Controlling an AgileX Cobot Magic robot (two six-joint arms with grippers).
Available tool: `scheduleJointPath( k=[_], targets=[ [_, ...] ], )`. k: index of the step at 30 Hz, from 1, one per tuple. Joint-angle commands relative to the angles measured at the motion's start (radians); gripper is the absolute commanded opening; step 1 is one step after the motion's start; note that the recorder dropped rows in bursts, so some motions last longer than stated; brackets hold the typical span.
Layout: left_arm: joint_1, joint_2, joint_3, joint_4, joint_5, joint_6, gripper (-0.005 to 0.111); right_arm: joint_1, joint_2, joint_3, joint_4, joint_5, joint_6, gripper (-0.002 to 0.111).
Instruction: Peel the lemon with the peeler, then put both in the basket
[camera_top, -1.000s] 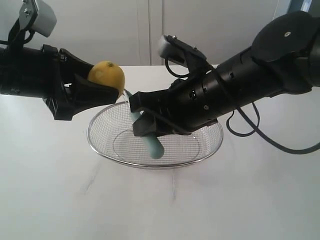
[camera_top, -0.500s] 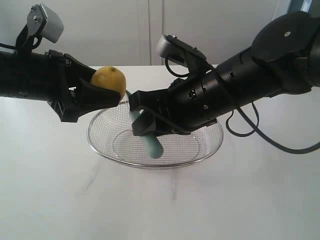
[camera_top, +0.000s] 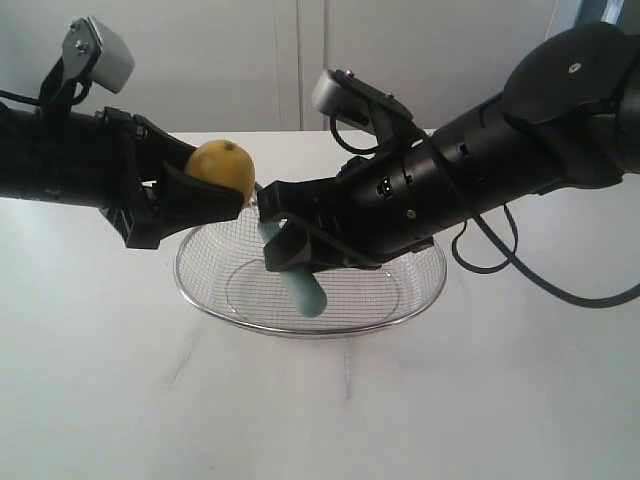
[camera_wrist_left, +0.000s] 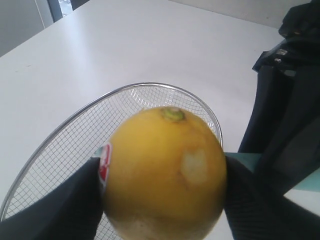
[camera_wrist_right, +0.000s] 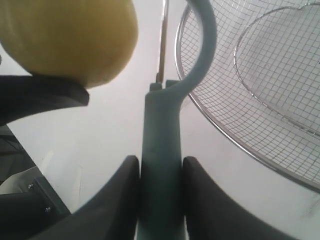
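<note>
My left gripper (camera_top: 215, 185) is shut on the lemon (camera_top: 222, 168), holding it in the air above the left rim of the basket (camera_top: 200, 298). The yellow lemon (camera_wrist_left: 165, 175) sits between both dark fingers (camera_wrist_left: 75, 202), showing a red-and-white sticker (camera_wrist_left: 104, 162) and a pale peeled patch (camera_wrist_left: 194, 166). My right gripper (camera_top: 285, 242) is shut on the handle of the teal peeler (camera_top: 306, 290), over the basket. The curved head of the peeler (camera_wrist_right: 160, 145) is close beside the lemon (camera_wrist_right: 70, 35); contact cannot be told.
The wire mesh basket (camera_wrist_left: 150, 85) rests on a white table (camera_top: 320, 400); its rim (camera_wrist_right: 235, 134) lies just under the peeler head. Both dark arms hang low over the basket and hide much of its back part. A pale wall stands behind.
My left gripper has carried the lemon a little right and down, closer to the peeler head. The right arm and peeler have not moved.
</note>
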Motion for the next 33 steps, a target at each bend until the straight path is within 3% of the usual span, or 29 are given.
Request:
scheduleJointPath(
  k=[1,33],
  targets=[
    [-0.004,-0.002,0.004,-0.03,0.022,0.004,0.0,0.001,-0.012,-0.004,0.009,-0.009,-0.003,0.0],
    [-0.004,-0.002,0.004,-0.03,0.022,0.004,0.0,0.001,-0.088,-0.004,-0.025,-0.043,-0.003,0.0]
  ],
)
